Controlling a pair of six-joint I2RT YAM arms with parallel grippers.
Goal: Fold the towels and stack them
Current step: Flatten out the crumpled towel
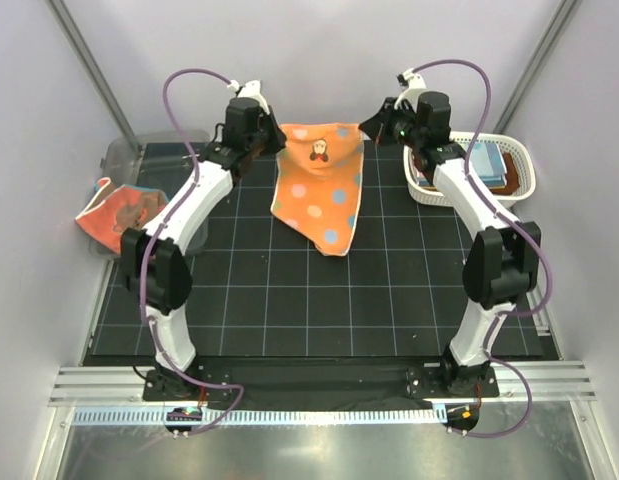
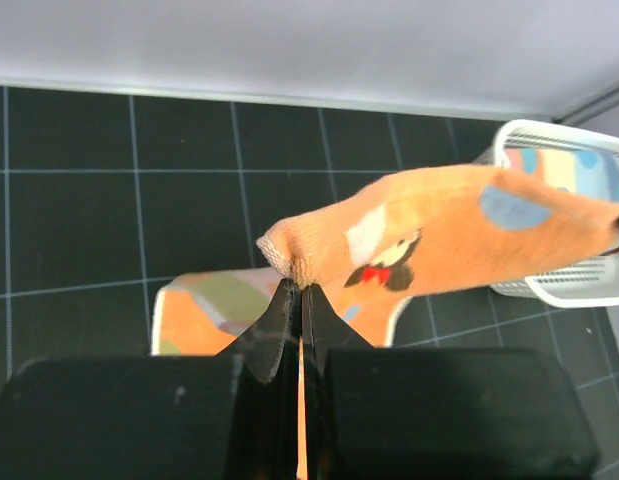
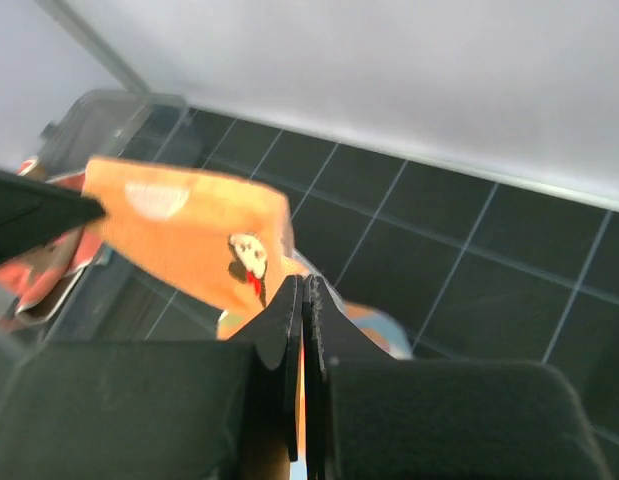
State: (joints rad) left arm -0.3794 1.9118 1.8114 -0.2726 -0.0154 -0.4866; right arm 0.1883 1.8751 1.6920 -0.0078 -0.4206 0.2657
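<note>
Bolted to the near rail, the left arm's base (image 1: 177, 378) and the right arm's base (image 1: 455, 382) sit at the edge of a black grid mat (image 1: 289, 290), and both arms reach toward the far side.

At far left a clear plastic bin (image 1: 124, 155) stands at the mat's corner. A coral-red towel (image 1: 114, 215) spills, crumpled, over its left side.

Next comes the left gripper (image 1: 276, 138). Seen from its wrist, the left gripper (image 2: 297, 290) has its fingers pressed together on a corner of the orange polka-dotted towel (image 2: 459, 230), with only a sliver of cloth between them.

That orange polka-dotted towel (image 1: 324, 190) hangs in the middle of the far half, its top edge stretched between the two grippers and lifted off the mat. Light-blue and pale dots cover it, and a small cartoon figure sits near the top edge. Its lower end narrows to a corner pointing toward the bases and appears to lie on the mat.

At the cloth's other top corner is the right gripper (image 1: 368, 127). From its own wrist the right gripper (image 3: 304, 285) is likewise clamped tight on the cloth's edge.

Far right, a white lattice basket (image 1: 524, 175) holds a blue towel (image 1: 489, 158) and a rust-brown towel (image 1: 495, 181), lying flat.
</note>
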